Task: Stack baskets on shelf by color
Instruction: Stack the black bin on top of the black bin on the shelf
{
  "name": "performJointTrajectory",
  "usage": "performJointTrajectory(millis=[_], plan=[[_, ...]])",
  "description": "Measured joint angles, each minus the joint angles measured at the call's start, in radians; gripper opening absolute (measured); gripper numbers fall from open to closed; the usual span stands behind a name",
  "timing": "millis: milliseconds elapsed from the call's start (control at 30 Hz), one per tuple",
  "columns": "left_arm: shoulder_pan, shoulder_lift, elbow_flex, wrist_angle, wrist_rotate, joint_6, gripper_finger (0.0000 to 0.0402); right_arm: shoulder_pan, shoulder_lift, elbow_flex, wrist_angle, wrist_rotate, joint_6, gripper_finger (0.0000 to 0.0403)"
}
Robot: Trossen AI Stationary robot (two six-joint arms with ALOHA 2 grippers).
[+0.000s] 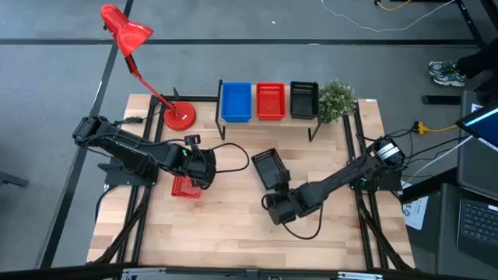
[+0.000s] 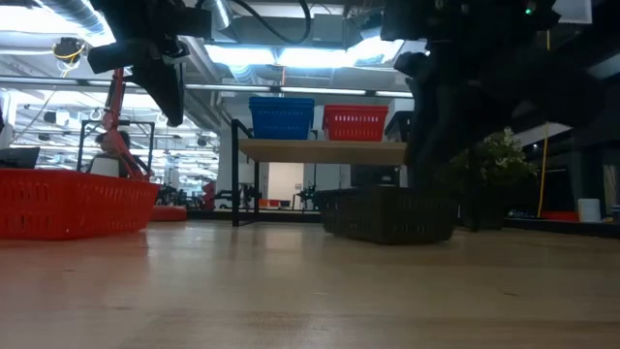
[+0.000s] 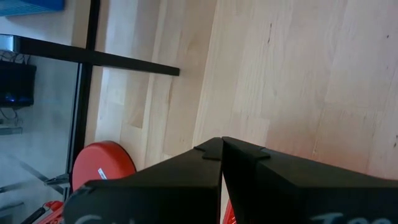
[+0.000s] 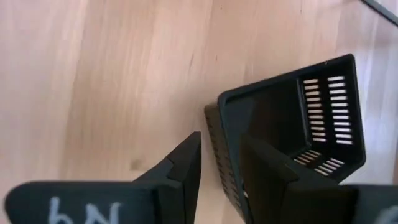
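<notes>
On the shelf (image 2: pixel 320 150) at the table's far side stand a blue basket (image 1: pixel 236 102), a red basket (image 1: pixel 270 101) and a black basket (image 1: pixel 303 99) in a row. A loose black basket (image 1: pixel 271 169) rests on its base at mid-table. My right gripper (image 4: pixel 221 146) is open at its near end, both fingers still above the rim, one over the basket's inside and one over the outside. A loose red basket (image 1: pixel 187 187) sits on the table toward the left. My left gripper (image 3: pixel 221 149) hangs shut above it, well clear in the low view. My right gripper hangs above the loose black basket's near short wall (image 4: pixel 217 134), slanting down from the table's right edge. The outer finger (image 4: pixel 186 165) stands clear of the wall. Whether the inner finger (image 4: pixel 264 168) touches it, I cannot tell. The basket stands flat on the table.
A red desk lamp (image 1: pixel 179 117) stands at the far left, its round base beside the shelf. A small green plant (image 1: pixel 336 99) sits at the shelf's right end. Bare wood lies along the table's near side.
</notes>
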Motion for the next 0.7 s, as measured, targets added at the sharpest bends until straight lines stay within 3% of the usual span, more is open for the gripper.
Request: performJointTrajectory(millis=[367, 567, 700], plan=[[0.0, 0.0, 0.0, 0.001, 0.0, 0.0, 0.0, -0.07, 0.0, -0.067, 0.012, -0.009, -0.021, 0.0108], [0.0, 0.0, 0.0, 0.001, 0.0, 0.0, 0.0, -0.114, 0.0, -0.135, 0.097, -0.124, -0.018, 0.0108], [0.0, 0.0, 0.0, 0.002, 0.0, 0.0, 0.0, -0.123, 0.0, -0.159, 0.144, -0.145, 0.005, 0.0105]])
